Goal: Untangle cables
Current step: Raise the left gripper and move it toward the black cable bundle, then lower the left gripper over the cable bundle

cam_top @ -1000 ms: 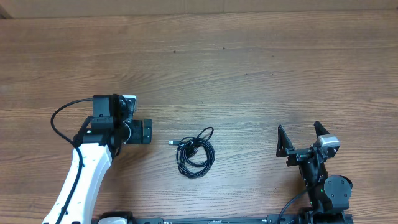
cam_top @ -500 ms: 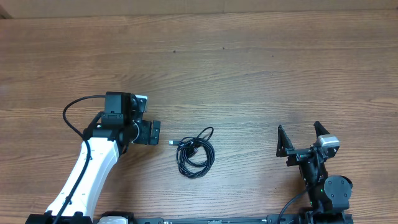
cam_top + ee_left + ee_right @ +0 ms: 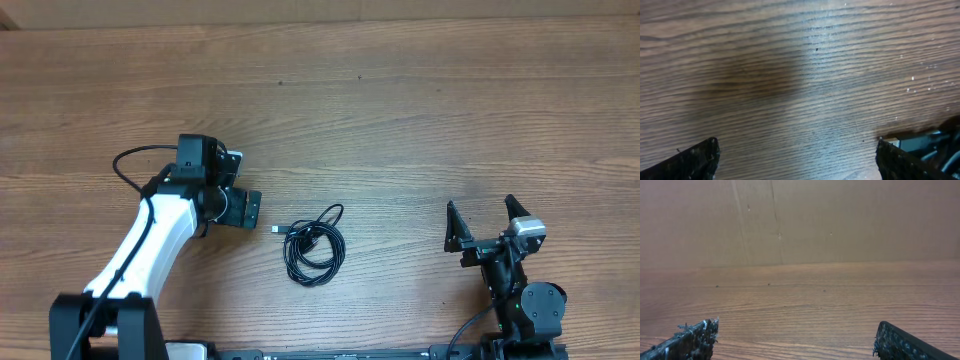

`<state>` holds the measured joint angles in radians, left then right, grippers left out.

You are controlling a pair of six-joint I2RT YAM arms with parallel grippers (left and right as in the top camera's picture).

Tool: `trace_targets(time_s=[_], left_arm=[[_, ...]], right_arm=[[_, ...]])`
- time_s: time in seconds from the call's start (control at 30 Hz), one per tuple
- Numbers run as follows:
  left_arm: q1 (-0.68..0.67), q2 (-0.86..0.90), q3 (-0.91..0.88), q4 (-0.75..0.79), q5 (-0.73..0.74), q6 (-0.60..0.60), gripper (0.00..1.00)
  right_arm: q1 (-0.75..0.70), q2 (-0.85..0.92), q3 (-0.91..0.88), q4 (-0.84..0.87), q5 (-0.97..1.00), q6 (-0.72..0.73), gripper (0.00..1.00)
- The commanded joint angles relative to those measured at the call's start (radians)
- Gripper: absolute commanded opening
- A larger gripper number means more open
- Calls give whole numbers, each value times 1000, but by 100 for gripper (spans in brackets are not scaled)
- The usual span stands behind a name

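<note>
I am holding my left gripper (image 3: pixel 244 210) splayed, empty, just left of the thin black coiled cables (image 3: pixel 314 243) on the brown wooden table (image 3: pixel 400 120). My right gripper (image 3: pixel 484 225) is gaping empty, well right of them.

The cables (image 3: pixel 312 240) are black, with one pale plug tip. The table (image 3: pixel 400 120) is brown, streaked with fine darker wood grain. My left arm (image 3: pixel 150 240) is white, my left gripper (image 3: pixel 252 210) black; my right gripper (image 3: pixel 483 222) is black too.

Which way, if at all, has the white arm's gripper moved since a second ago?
Yes. The left gripper has slid closer to the coiled cables, which stayed put.
</note>
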<state>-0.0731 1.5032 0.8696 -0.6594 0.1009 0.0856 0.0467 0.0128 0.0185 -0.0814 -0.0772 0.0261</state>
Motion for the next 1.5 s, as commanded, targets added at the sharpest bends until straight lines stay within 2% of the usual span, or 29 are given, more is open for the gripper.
trace_targets(time_s=[0.0, 0.23, 0.57, 0.97, 1.07, 1.23, 1.47], left_arm=[[-33, 75, 69, -34, 4, 28, 99], [-101, 145, 111, -54, 0, 43, 99], [-156, 147, 121, -43, 61, 64, 100], [-158, 147, 122, 24, 63, 55, 100], [-158, 147, 122, 25, 96, 48, 100], [-158, 147, 122, 11, 171, -43, 100], [-158, 147, 122, -42, 248, -9, 100]], right_arm=[[5, -10, -10, 4, 9, 2, 100], [5, -10, -10, 4, 9, 2, 100], [5, -10, -10, 4, 9, 2, 100], [5, -10, -10, 4, 9, 2, 100], [5, -10, -10, 4, 9, 2, 100], [5, -10, -10, 4, 9, 2, 100], [5, -10, -10, 4, 9, 2, 100]])
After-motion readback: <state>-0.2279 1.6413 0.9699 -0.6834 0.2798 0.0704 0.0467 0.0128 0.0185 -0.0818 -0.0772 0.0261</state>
